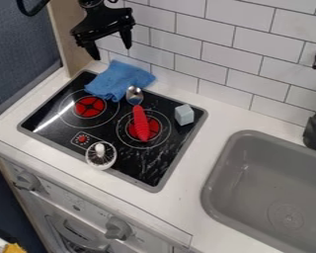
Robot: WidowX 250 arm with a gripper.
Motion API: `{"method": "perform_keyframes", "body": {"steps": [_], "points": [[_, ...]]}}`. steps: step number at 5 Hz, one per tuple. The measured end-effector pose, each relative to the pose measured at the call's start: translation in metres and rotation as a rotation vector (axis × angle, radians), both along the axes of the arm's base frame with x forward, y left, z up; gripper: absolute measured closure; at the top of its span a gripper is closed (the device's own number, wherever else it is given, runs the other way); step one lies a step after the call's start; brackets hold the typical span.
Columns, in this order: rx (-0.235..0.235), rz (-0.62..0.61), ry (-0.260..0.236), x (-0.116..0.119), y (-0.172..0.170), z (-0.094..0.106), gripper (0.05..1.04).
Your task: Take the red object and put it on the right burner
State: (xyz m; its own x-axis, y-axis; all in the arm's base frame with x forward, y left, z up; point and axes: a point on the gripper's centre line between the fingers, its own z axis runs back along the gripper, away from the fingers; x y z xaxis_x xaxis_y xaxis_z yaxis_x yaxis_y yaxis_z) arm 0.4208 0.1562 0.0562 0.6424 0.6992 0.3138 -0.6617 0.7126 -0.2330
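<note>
My gripper [112,51] hangs open at the upper left, in front of the tiled wall and above the back of the stove, with nothing between its fingers. Below it and to the right, apart from it, a spoon with a red handle [140,123] lies on the black stovetop. The handle rests across the right burner [152,129], and the metal bowl points toward the wall, close to a blue cloth.
The blue cloth [119,80] lies at the stove's back edge, near the left burner [90,106]. A pale blue block [184,114] sits right of the spoon. A round white object [100,156] stands at the front edge. The grey sink [217,173] is at the right.
</note>
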Motion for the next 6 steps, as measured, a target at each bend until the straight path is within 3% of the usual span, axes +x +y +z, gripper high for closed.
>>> {"method": "perform_keyframes", "body": {"steps": [2,3,4,6], "points": [[-0.024,0.005,0.08,-0.018,-0.011,-0.031,0.084],[-0.011,-0.026,0.059,-0.026,-0.028,-0.022,0.084],[-0.027,-0.052,0.062,-0.039,-0.044,-0.025,0.084],[-0.032,-0.142,0.106,-0.046,-0.076,-0.043,0.084]]}}
